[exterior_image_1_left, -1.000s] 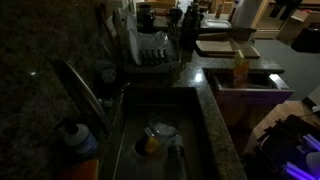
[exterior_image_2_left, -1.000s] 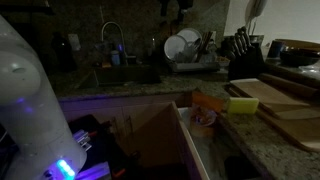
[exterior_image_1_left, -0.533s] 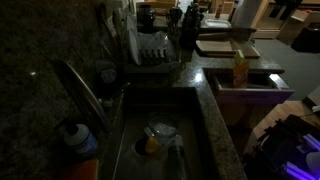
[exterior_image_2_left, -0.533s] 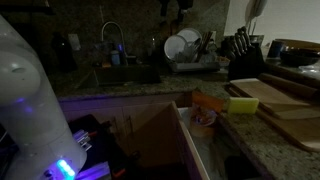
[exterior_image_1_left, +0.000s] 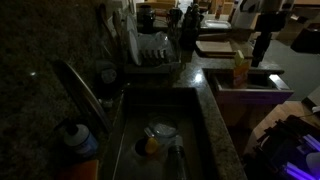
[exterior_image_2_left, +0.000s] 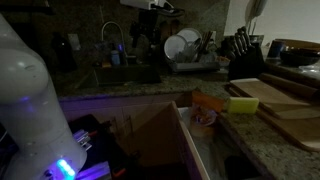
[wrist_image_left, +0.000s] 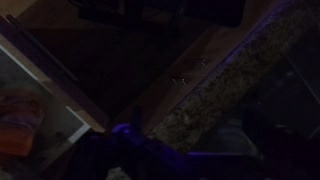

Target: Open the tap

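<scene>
The tap (exterior_image_1_left: 85, 92) is a slim arched metal spout at the left edge of the sink; it also shows at the back of the counter in an exterior view (exterior_image_2_left: 112, 35). My gripper (exterior_image_1_left: 259, 52) hangs dark from the arm at the upper right, far from the tap, above the counter by the yellow sponge (exterior_image_1_left: 240, 68). In an exterior view the gripper (exterior_image_2_left: 141, 40) hangs just right of the tap. The scene is too dark to see the jaws. The wrist view shows a granite counter edge (wrist_image_left: 215, 80) and the open drawer.
A wire dish rack (exterior_image_1_left: 150, 50) with plates stands behind the sink (exterior_image_1_left: 205, 120), which holds a few dishes. A blue-labelled bottle (exterior_image_1_left: 75, 135) stands by the tap's base. A drawer (exterior_image_2_left: 195, 120) is open below the counter. Cutting boards (exterior_image_2_left: 270, 95) and a knife block (exterior_image_2_left: 245, 55) stand nearby.
The arm and gripper have come into both exterior views from above; they were out of view in the earlier frames. The tap and dishes have not moved.
</scene>
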Tool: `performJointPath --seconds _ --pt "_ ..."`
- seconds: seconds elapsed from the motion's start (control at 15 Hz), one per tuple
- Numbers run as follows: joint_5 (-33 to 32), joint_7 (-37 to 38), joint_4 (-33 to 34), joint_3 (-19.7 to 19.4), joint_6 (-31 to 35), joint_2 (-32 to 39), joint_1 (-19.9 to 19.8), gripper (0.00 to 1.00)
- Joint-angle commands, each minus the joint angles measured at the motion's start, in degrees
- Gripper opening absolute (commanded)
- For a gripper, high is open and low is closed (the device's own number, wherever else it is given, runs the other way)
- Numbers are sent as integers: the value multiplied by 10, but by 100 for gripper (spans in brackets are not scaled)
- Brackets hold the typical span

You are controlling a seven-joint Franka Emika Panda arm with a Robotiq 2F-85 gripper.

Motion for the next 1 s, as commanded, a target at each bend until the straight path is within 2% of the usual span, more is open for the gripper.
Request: performJointPath --seconds 0.0,0.13,0.33,0.53,0.6,0.67,0.87,0.93 --pt "-11 16 -62 76 84 -18 53 100" --pt "-25 29 -88 115 155 -10 80 100" --pt "-89 40 -120 149 263 9 99 100" --pt "-133 55 -147 148 376 -12 97 100" --pt "-108 36 -146 130 372 -32 100 100" --pt "-117 55 -127 144 348 6 105 100" --pt "-116 50 -127 130 357 -16 103 100" --pt "-114 51 -132 128 389 -6 101 100"
